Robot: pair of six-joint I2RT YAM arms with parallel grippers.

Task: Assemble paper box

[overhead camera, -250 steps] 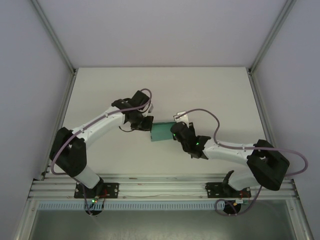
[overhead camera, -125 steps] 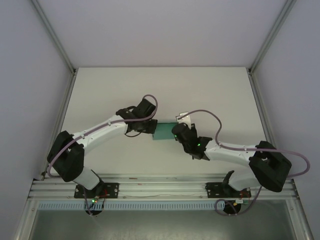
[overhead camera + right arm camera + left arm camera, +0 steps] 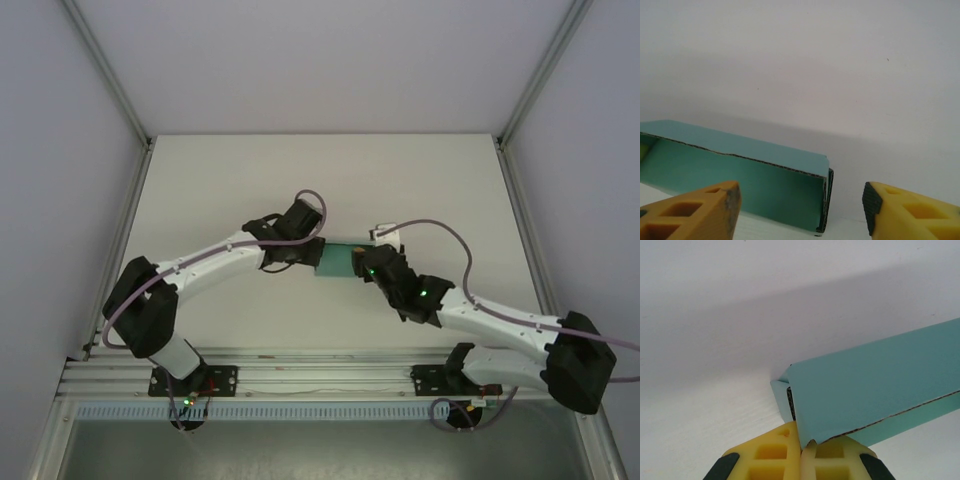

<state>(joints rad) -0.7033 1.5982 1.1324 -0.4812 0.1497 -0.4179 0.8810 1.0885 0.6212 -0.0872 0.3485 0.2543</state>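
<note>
The paper box [image 3: 336, 258] is a small teal card box near the middle of the table, between the two grippers. My left gripper [image 3: 311, 251] is at the box's left end. In the left wrist view its yellow fingers [image 3: 775, 455] are pressed together, pinching the lower corner of a teal panel [image 3: 875, 385]. My right gripper [image 3: 363, 263] is at the box's right end. The right wrist view has its jaws standing wide apart, with the box's open end [image 3: 745, 175] just ahead of them and touching neither finger [image 3: 700, 210].
The white table [image 3: 300, 180] stretches out behind and to both sides of the box. Grey enclosure walls and aluminium posts [image 3: 110, 90] border it. The arms' bases sit on the rail [image 3: 320, 380] at the near edge.
My right gripper has opened and let go of the box. The left arm has reached farther right, carrying the box a little right and back. The right arm has risen a little.
</note>
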